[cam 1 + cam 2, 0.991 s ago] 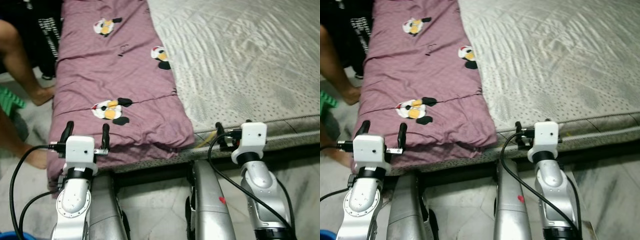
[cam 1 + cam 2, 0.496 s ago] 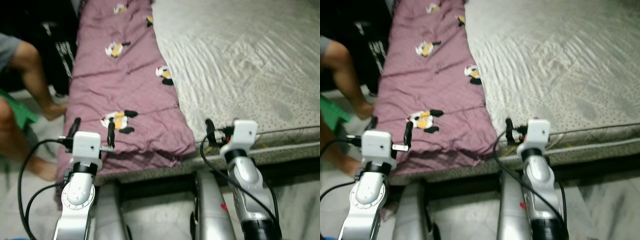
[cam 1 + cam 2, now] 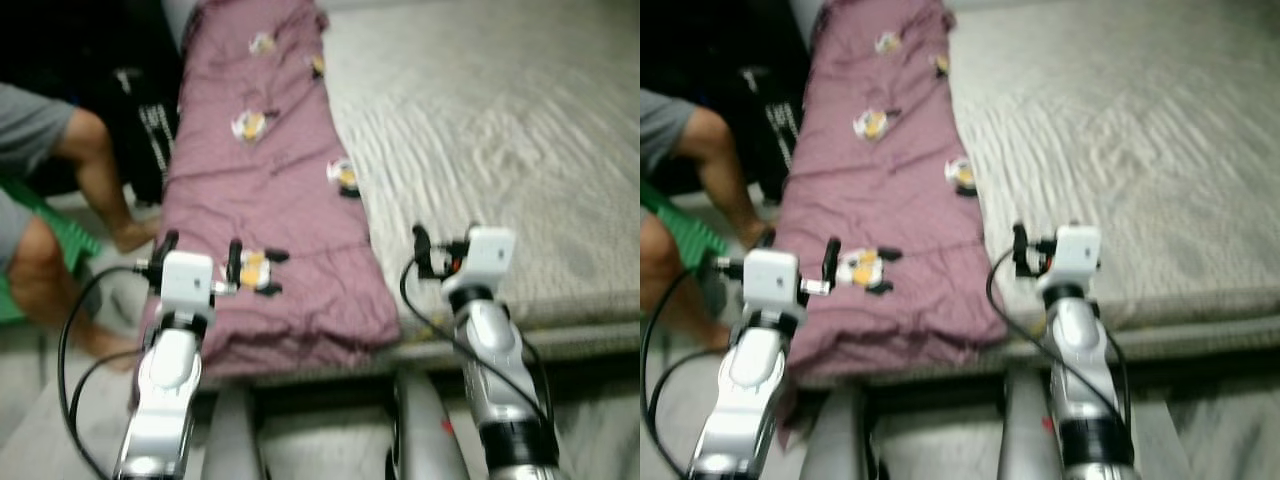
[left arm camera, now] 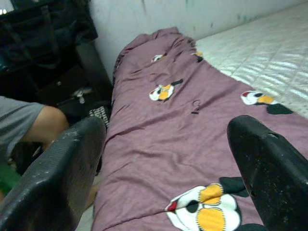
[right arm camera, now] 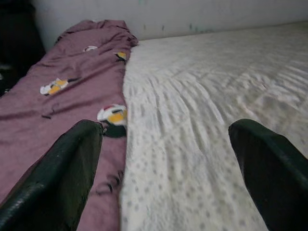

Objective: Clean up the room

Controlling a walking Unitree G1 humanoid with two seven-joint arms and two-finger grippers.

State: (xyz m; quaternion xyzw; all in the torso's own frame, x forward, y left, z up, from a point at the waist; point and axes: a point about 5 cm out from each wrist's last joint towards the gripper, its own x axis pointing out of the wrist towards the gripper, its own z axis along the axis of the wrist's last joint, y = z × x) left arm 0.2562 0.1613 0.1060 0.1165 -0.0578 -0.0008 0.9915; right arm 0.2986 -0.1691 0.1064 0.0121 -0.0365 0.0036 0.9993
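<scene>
A slightly blurred scene is shown. A mauve blanket (image 3: 885, 190), printed with small penguin figures, is laid lengthwise along the left side of a bed (image 3: 1120, 150) covered by a pale grey quilted sheet. The left gripper (image 3: 795, 262) is held over the near end of the blanket, with its two black fingers spread apart and nothing between them. The right gripper (image 3: 1020, 248) is held over the near edge of the grey sheet, just beside the blanket's right border; its two fingers are also spread apart. A person's bare legs (image 3: 700, 190) are seen on the floor at the left, beside a green object (image 3: 685, 232).
</scene>
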